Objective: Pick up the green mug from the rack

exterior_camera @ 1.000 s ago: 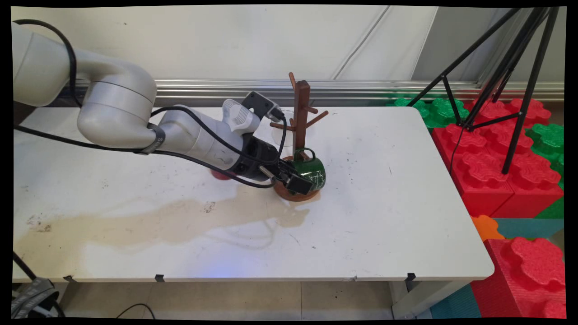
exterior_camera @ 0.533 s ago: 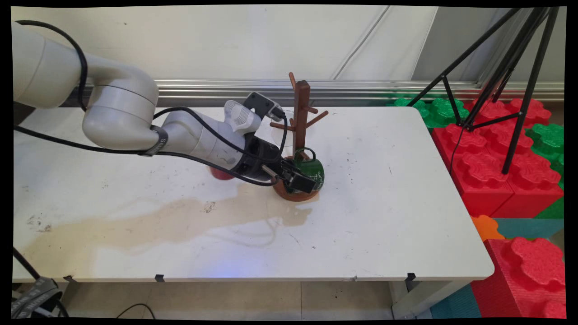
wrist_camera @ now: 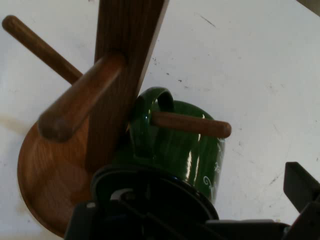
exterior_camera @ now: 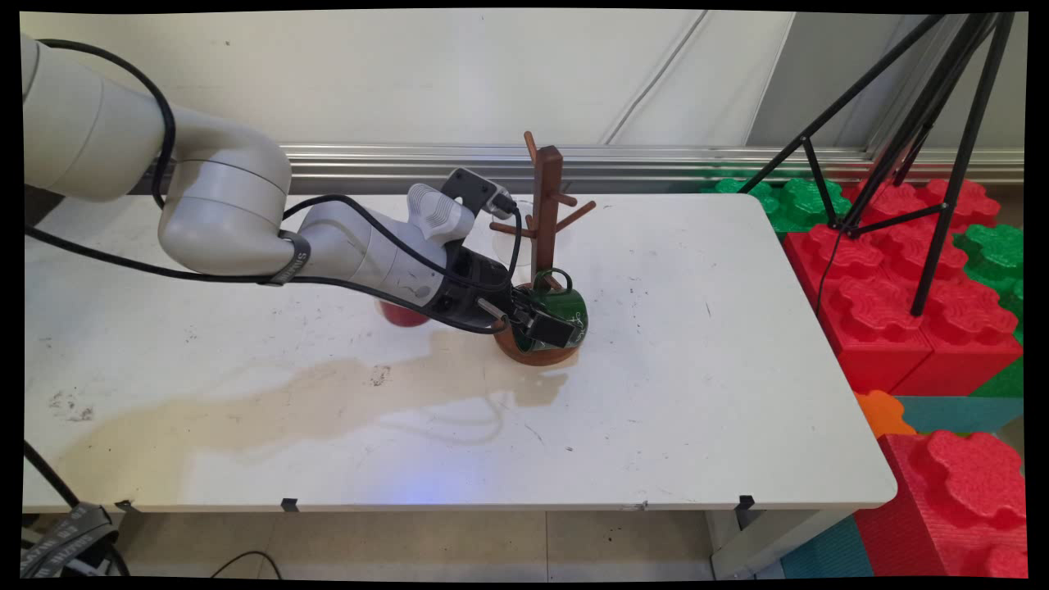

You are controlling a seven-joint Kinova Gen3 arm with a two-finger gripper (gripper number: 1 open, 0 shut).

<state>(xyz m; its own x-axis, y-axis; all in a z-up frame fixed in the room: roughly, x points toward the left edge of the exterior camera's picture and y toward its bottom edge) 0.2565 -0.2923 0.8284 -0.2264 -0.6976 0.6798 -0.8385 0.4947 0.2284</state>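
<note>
1. The green mug (exterior_camera: 564,307) is seen hooked by its handle on a low peg of the wooden mug tree (exterior_camera: 544,238), toward the bench's far edge, near the middle.
2. The mug's rim looks to be next to the open end effector (exterior_camera: 547,326); in the hand view one finger is seen outside the wall, so it's judged not to be clenched on the mug.
3. A red cup (exterior_camera: 401,312) is half hidden behind the arm, left of the tree's base.
4. Possible trouble: if the mug gets pulled sideways, the handle could snag the peg (wrist_camera: 191,124) and the tree could be tipped over on the bench (exterior_camera: 697,393).
</note>
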